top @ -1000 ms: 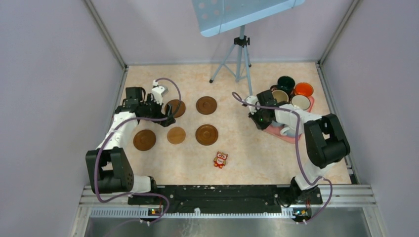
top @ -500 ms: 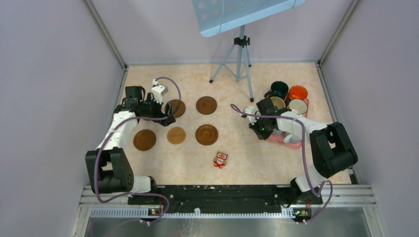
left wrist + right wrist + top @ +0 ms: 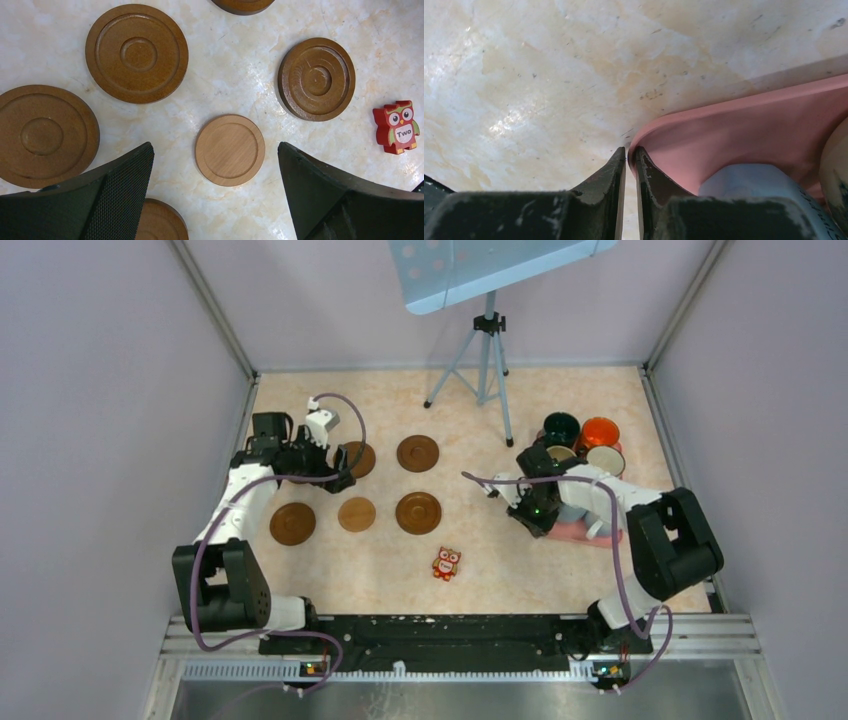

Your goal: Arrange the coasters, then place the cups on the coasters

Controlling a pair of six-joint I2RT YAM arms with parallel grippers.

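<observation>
Several brown coasters lie at the left: dark ones (image 3: 417,453) (image 3: 418,512) (image 3: 292,524) and a lighter tan one (image 3: 356,514). My left gripper (image 3: 214,150) hangs open above the table behind the tan coaster (image 3: 230,149), touching nothing. At the right, the cups stand on a pink tray (image 3: 588,532): dark green (image 3: 561,427), orange (image 3: 600,430) and white (image 3: 606,459). My right gripper (image 3: 629,152) pinches the tray's corner rim (image 3: 704,125), its jaws a thin slit apart. A light blue cup (image 3: 749,182) shows just behind the fingers.
A small red owl figure (image 3: 446,563) stands near the front centre, also seen in the left wrist view (image 3: 398,126). A tripod (image 3: 487,360) with a blue perforated panel stands at the back. Walls close in both sides.
My right gripper has drawn nearer to me, pulling the tray's left end along; the cups on it shifted left and nearer. Its jaws have eased slightly. The left arm has not moved.
</observation>
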